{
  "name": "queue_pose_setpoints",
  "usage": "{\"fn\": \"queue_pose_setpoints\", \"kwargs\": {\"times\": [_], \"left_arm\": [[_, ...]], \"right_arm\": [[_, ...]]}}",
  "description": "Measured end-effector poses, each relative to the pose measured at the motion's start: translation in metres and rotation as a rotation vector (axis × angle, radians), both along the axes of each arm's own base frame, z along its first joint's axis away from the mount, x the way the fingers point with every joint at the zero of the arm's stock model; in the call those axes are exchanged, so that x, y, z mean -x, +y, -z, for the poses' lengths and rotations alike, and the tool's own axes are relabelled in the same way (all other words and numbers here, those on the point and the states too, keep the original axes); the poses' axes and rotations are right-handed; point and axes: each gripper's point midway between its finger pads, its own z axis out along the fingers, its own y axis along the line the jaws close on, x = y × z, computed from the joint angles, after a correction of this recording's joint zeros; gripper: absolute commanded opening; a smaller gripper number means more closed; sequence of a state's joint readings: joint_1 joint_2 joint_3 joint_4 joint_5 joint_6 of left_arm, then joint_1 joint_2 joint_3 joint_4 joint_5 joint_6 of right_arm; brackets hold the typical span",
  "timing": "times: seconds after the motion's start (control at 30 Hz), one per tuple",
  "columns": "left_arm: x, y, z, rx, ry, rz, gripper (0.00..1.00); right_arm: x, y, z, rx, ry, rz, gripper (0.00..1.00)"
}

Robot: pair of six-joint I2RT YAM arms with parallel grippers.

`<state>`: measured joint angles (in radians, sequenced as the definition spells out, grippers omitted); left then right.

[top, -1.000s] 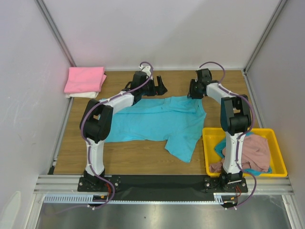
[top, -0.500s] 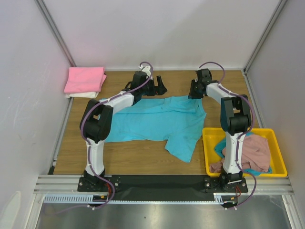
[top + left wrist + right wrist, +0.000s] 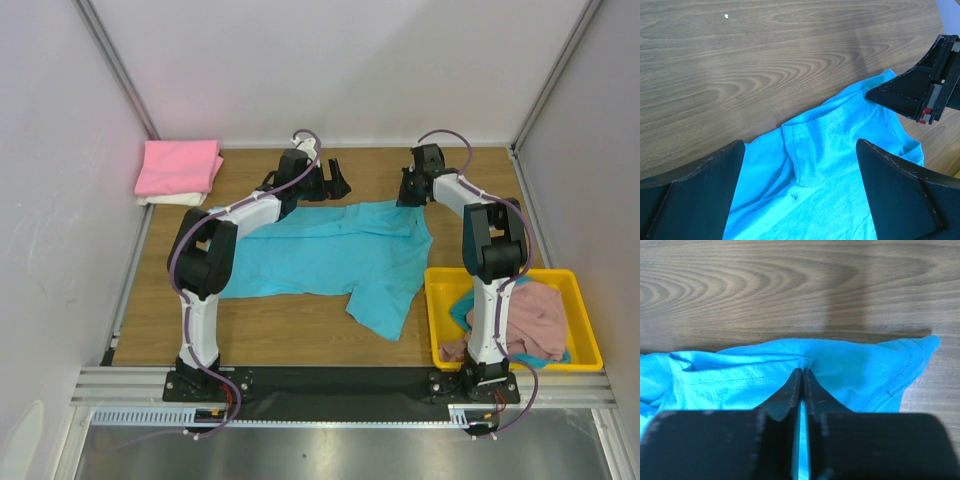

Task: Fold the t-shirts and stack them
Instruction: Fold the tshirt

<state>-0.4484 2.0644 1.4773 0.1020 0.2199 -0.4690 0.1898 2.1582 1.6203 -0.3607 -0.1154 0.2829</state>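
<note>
The blue t-shirt [image 3: 330, 255] lies spread out flat in the middle of the wooden table [image 3: 290, 335]. One part of it sticks out toward the arm bases. Its far edge is a little bunched up.

The right gripper [image 3: 408, 194] is at the far right corner of the blue t-shirt [image 3: 740, 375]. In the right wrist view, the right gripper [image 3: 801, 371] has its two fingers squeezed tight together. They pinch a fold of the blue cloth, and a thin bit of blue shows between them.

The left gripper [image 3: 335, 185] is over the far edge of the blue t-shirt, near its middle. In the left wrist view, the left gripper [image 3: 800, 142] has its fingers spread wide apart, with nothing in them. The blue t-shirt [image 3: 830, 165] shows in the gap below.

Just to the right of the blue t-shirt is a yellow bin [image 3: 436, 320]. A dusty pink cloth [image 3: 535, 315] is heaped inside it.

Far to the left of the blue t-shirt, in the back corner, a folded pink t-shirt [image 3: 180, 166] sits on top of a folded white t-shirt [image 3: 172, 199].
</note>
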Motion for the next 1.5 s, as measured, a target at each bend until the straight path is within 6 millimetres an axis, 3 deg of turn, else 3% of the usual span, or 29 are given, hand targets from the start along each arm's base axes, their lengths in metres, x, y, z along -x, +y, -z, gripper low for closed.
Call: {"fn": "queue_pose_setpoints", "kwargs": {"times": [0.43, 0.8, 1.0, 1.3, 1.5], "left_arm": [[0.002, 0.000, 0.002, 0.005, 0.022, -0.007, 1.00], [0.004, 0.000, 0.004, 0.009, 0.038, -0.012, 1.00], [0.007, 0.001, 0.009, 0.007, 0.049, -0.006, 1.00], [0.013, 0.001, 0.017, 0.004, 0.069, 0.004, 1.00], [0.013, 0.001, 0.017, 0.003, 0.070, 0.004, 1.00]], "right_arm": [[-0.001, 0.005, -0.007, -0.023, -0.028, -0.014, 0.00], [0.020, 0.009, -0.027, -0.059, -0.059, -0.039, 0.00], [0.027, 0.008, -0.026, -0.062, -0.056, -0.037, 0.10], [0.031, 0.011, -0.024, -0.079, -0.044, -0.045, 0.39], [0.027, 0.015, -0.026, -0.087, -0.051, -0.054, 0.39]]}}
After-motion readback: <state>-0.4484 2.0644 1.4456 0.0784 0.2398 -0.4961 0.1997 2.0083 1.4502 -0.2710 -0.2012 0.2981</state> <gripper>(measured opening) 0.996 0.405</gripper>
